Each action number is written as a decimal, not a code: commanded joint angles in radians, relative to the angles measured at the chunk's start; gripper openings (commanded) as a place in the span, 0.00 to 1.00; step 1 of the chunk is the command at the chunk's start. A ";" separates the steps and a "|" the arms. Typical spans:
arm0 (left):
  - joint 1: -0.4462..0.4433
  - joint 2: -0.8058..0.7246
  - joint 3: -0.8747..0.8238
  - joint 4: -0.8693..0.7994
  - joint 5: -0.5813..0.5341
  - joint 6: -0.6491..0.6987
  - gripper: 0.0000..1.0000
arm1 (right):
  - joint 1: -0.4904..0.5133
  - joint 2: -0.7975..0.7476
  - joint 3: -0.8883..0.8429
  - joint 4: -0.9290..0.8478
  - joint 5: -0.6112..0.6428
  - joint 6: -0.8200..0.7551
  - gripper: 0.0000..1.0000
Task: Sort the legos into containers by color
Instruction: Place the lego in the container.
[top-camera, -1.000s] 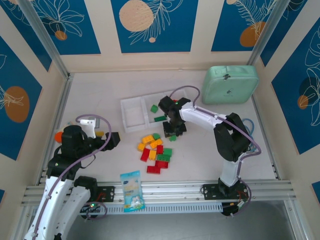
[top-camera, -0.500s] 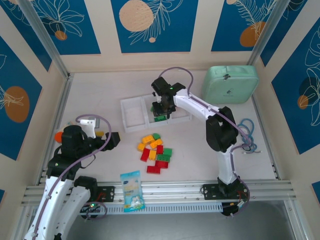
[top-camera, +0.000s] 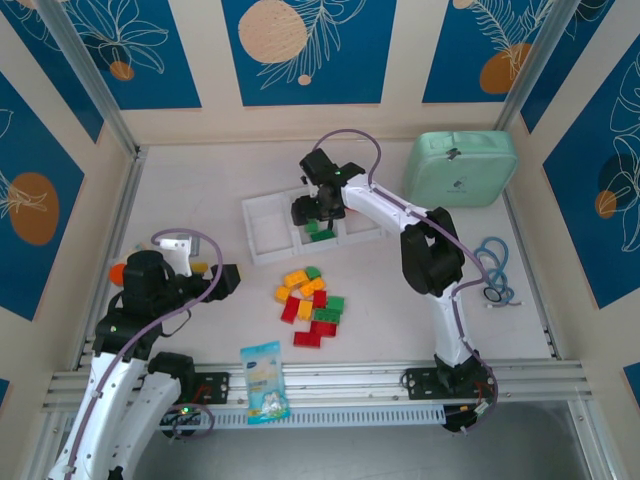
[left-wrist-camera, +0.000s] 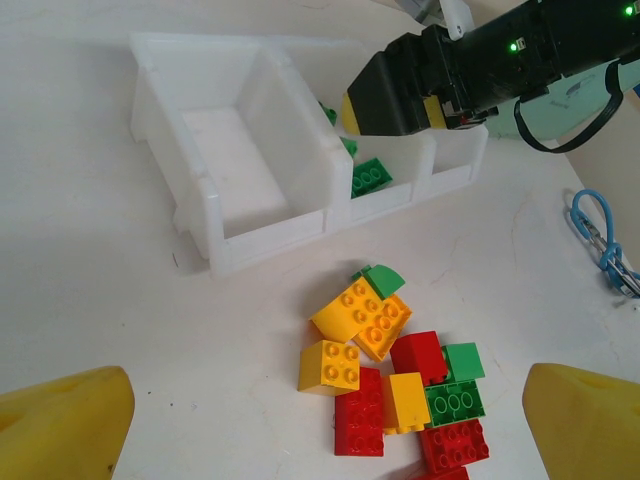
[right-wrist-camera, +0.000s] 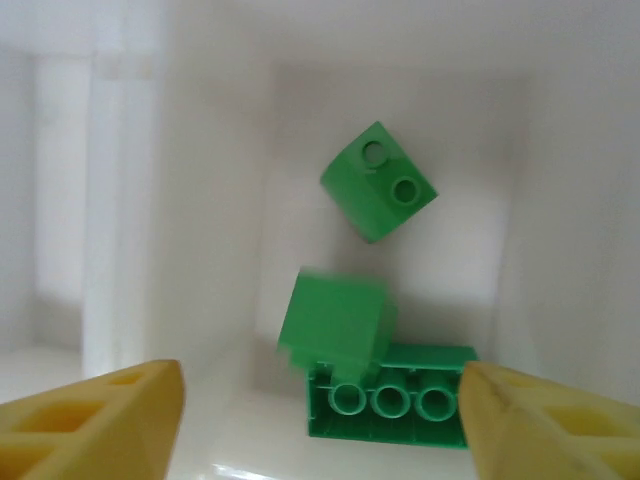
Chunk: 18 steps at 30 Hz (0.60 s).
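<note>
Now tray: R gripper, shut at the lego pile a sec ago, hangs over mid compartment, jaws parted, empty. L gripper wide open, idle. We log green lego dropped among greens: sorted.

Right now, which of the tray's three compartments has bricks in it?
The middle and right compartments: green bricks lie in the middle one, a red brick in the right one. The left compartment is bare.
</note>
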 joint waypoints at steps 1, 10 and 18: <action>-0.005 -0.003 -0.005 0.009 0.008 0.004 0.99 | -0.003 -0.043 0.019 -0.031 -0.005 0.031 0.87; -0.004 0.002 -0.006 0.009 0.008 0.003 0.99 | 0.020 -0.203 -0.082 -0.081 -0.076 0.080 0.99; -0.005 0.004 -0.006 0.009 0.009 0.002 0.99 | 0.075 -0.328 -0.292 -0.046 -0.112 0.084 0.92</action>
